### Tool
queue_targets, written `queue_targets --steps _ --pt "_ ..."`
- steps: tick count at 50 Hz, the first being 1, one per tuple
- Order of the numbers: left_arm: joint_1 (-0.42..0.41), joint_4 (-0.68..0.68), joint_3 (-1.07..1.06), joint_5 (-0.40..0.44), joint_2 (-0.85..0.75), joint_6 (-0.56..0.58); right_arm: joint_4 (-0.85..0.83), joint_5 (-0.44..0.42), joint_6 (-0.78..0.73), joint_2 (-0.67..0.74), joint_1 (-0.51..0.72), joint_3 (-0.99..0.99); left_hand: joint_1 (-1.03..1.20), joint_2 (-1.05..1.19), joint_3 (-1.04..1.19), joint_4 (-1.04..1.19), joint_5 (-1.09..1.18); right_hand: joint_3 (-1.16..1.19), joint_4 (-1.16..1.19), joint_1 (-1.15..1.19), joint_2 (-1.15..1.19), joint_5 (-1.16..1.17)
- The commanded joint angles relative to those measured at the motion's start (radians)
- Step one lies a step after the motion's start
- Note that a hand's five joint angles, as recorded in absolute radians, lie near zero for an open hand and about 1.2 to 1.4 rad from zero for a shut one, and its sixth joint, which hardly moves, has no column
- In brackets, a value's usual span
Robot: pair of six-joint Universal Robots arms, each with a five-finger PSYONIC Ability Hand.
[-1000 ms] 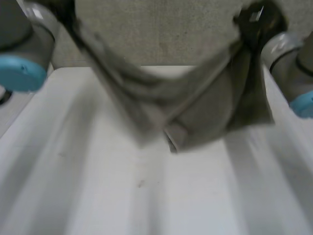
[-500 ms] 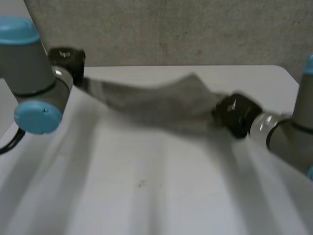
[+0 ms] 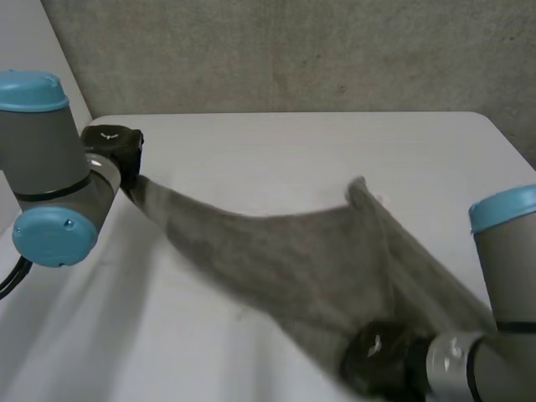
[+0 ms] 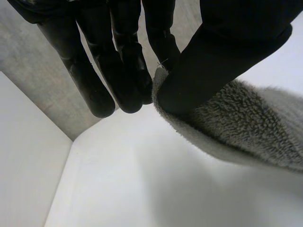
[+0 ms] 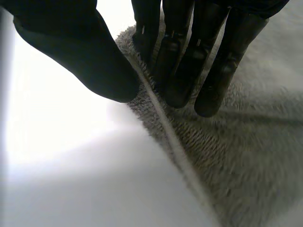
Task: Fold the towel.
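A grey fluffy towel [image 3: 293,251] stretches slantwise over the white table [image 3: 276,142], from the left side down to the near right. My left hand [image 3: 113,144] pinches one corner of the towel [image 4: 227,127] between thumb and fingers [image 4: 128,75], a little above the table. My right hand [image 3: 377,368] is low at the near right, its thumb and fingers [image 5: 189,71] pinching the towel's hemmed edge [image 5: 180,146] at another corner. A fold of the cloth stands up near the middle right [image 3: 360,188].
A rough grey wall [image 3: 293,50] runs behind the table's far edge. The table's left edge lies beside my left arm [image 3: 42,167]. My right arm [image 3: 502,293] stands at the near right corner.
The towel hung high before the camera; both hands have brought it down. The right hand has swept from mid right toward the near right, spreading the cloth slantwise.
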Motion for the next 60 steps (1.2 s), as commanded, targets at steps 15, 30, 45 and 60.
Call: queue_targets --steps 15,30,45,60 --pt "-0.011 0.002 -0.005 0.012 0.074 0.000 -0.077 -0.190 0.360 0.079 -0.093 -0.388 0.238 0.183 0.181 0.179 0.207 -0.744 -0.756 -0.522 -0.733 -0.719" --pt "-0.017 0.000 -0.020 0.018 0.089 0.000 -0.198 0.124 0.318 0.405 -0.098 -0.669 0.238 0.183 0.181 0.179 0.207 -0.727 -0.739 -0.504 -0.715 -0.702" --pt "-0.008 0.000 -0.013 0.034 0.068 0.011 -0.255 0.212 0.259 0.545 -0.099 -0.827 0.238 0.183 0.181 0.179 0.207 -0.712 -0.724 -0.490 -0.701 -0.687" --pt "-0.001 -0.011 0.136 0.038 -0.104 0.164 -0.121 0.218 0.168 0.646 -0.099 -1.003 0.238 0.183 0.181 0.179 0.207 0.213 0.201 0.435 0.225 0.238"
